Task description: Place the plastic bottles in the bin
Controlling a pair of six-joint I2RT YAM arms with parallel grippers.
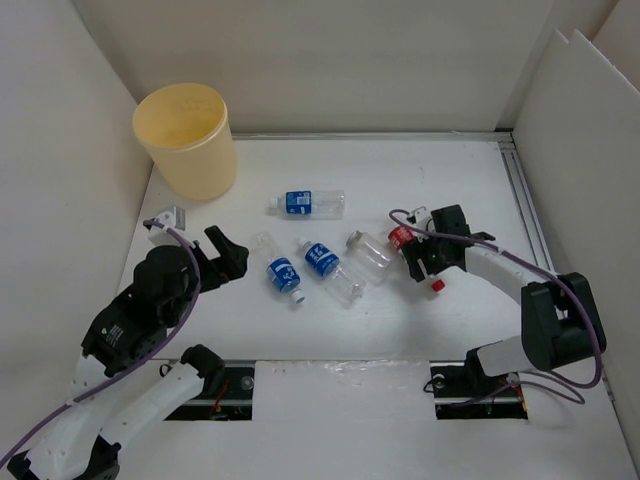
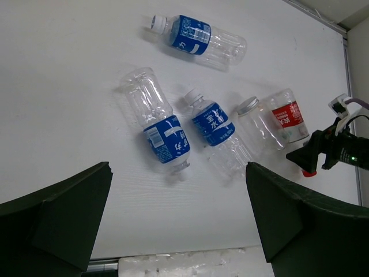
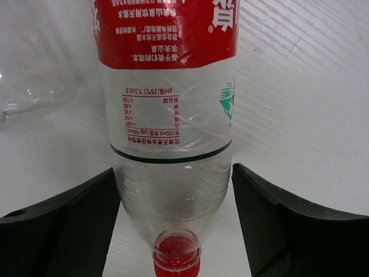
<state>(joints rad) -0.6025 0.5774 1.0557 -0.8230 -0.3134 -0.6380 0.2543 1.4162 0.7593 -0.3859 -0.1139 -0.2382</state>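
Grasping is being attempted: the red-labelled bottle [image 3: 167, 115], lying on the table [image 1: 420, 180], is being straddled by the right gripper [image 3: 173, 170], clamping not discernible, left gripper [image 2: 177, 167] gaping; squeezing, then carriage to the bin [image 1: 195, 165], is being demanded

Black-and-white arms [image 1: 130, 320], purple cables [image 1: 600, 340]

White table [image 1: 420, 180]. White far wall [image 1: 330, 60], left wall [image 1: 50, 150], right panel [image 1: 585, 140] enclose it. Metal rail [image 1: 527, 205] runs along table's right edge.
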